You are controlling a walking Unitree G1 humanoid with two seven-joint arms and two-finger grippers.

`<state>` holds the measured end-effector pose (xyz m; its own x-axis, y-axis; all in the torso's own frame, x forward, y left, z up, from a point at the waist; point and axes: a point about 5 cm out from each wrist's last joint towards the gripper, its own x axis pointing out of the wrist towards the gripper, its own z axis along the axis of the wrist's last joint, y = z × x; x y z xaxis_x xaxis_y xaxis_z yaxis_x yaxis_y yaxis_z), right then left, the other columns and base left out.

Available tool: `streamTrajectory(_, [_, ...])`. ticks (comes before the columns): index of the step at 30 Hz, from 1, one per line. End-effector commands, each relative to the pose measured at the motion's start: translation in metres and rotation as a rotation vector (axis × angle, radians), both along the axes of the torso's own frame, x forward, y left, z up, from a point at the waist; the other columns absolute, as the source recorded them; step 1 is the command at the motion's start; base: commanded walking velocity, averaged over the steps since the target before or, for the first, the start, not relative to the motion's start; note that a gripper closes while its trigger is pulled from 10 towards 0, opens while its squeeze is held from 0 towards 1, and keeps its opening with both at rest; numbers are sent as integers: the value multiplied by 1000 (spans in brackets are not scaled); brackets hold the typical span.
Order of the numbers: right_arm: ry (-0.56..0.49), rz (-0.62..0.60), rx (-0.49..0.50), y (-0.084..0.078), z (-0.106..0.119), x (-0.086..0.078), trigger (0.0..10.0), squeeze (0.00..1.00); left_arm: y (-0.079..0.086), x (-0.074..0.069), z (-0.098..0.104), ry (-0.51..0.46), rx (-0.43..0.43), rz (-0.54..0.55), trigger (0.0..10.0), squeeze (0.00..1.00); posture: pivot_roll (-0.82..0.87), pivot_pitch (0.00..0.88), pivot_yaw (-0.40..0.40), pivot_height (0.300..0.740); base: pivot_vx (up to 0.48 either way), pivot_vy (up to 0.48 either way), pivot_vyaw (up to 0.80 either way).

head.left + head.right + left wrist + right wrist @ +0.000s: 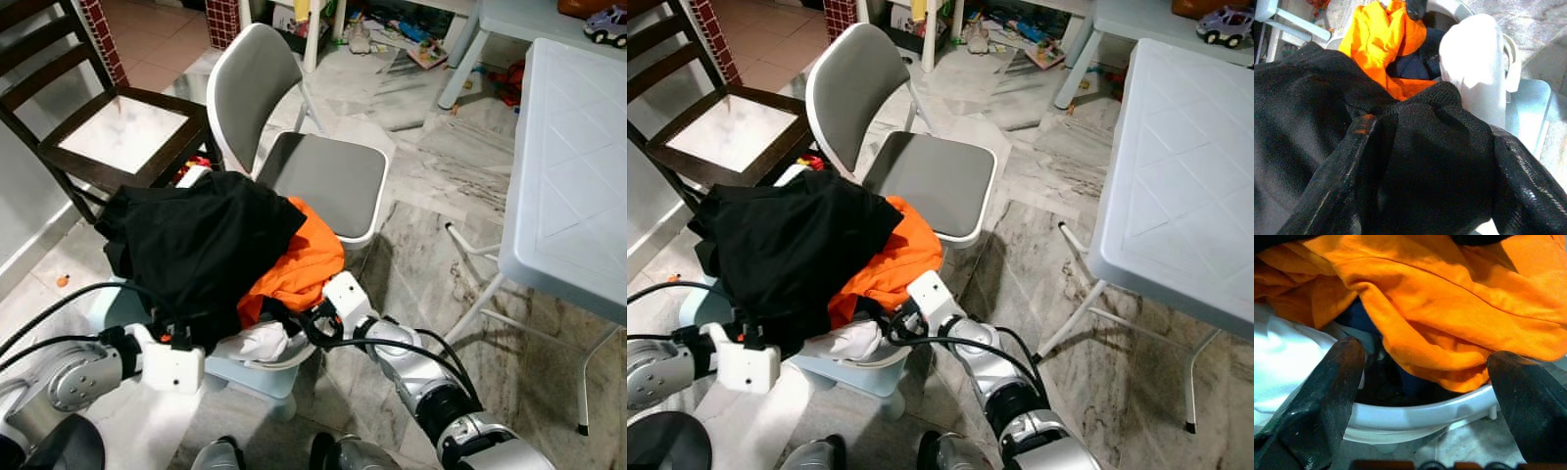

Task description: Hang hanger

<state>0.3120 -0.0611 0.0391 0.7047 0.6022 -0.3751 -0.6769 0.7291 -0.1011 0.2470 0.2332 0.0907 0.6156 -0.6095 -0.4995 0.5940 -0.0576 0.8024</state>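
Nearest, at the white basket rim, the right gripper holds its fingers wide under the orange garment; the left gripper's fingers straddle the black garment's collar, not closed. No hanger is discernible; beyond the basket stands a grey chair. Judged: soft, light, sagging cloth, best held at the collar

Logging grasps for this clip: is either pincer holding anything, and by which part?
The left pincer is open around the black garment, straddling but not pinching a fold near its ribbed edge. The right pincer is open at the basket rim, holding nothing.
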Motion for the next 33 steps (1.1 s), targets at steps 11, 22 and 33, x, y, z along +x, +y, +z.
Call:
streamTrajectory(11, [31, 9, -20, -1, -6, -3, 10000, 0, 16, 1, 3, -19, -26, 98, 0, 0, 162, 201, -104, 740, 0, 0, 0])
streamTrajectory(22, [33, -5, -22, -5, -8, -4, 10000, 0, 5, 18, 18, -153, -282, 241, 0, 0, 144, 189, -100, 740, 0, 0, 0])
streamTrajectory(33, [28, -9, -25, -7, -6, -1, 10000, 0, -6, 29, 30, -168, -463, 325, 0, 0, 146, 184, -107, 740, 0, 0, 0])
